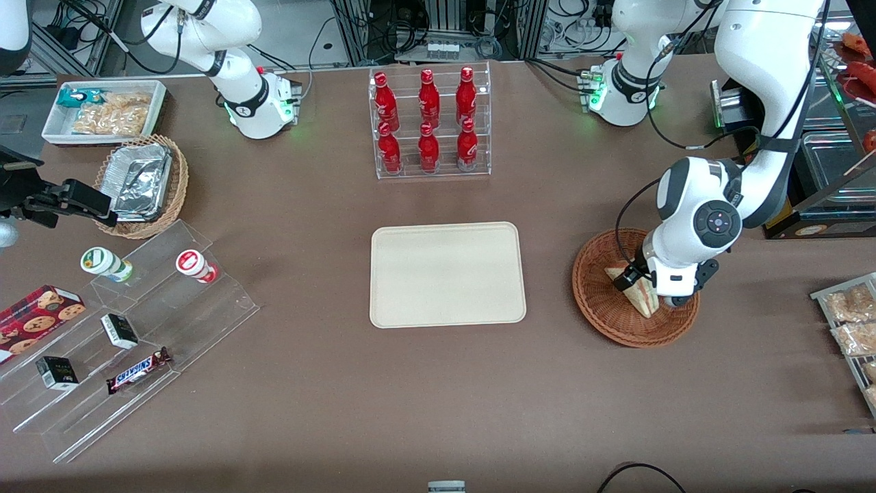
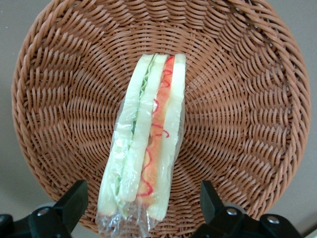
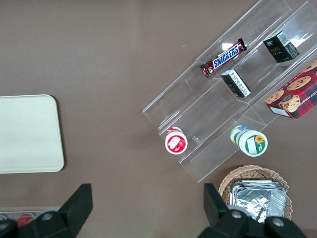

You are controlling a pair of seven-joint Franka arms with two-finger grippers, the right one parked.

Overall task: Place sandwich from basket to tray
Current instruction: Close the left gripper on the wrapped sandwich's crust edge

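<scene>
Left arm's black two-finger gripper [image 2: 141,208] hung spread wide (gripping nothing), clear-wrapped triangular sandwich [image 2: 146,148] between its jaws, untouched, in round reddish-brown wicker basket [image 2: 237,99].

You're looking at a brown matte worktop [image 1: 328,397] that fills nearly the whole front view, evenly lit with soft shadows and no glare. Along the edge farthest from the front camera you can see a grey floor [image 1: 301,27] strewn with black cables [image 1: 404,31] and some aluminium framing [image 1: 448,24]. Toward the working arm's end of the worktop stands a metal shelving unit [image 1: 831,164] with steel trays. No wall or window shows. Green indicator lights glow at the arm bases [image 1: 263,113].
</scene>
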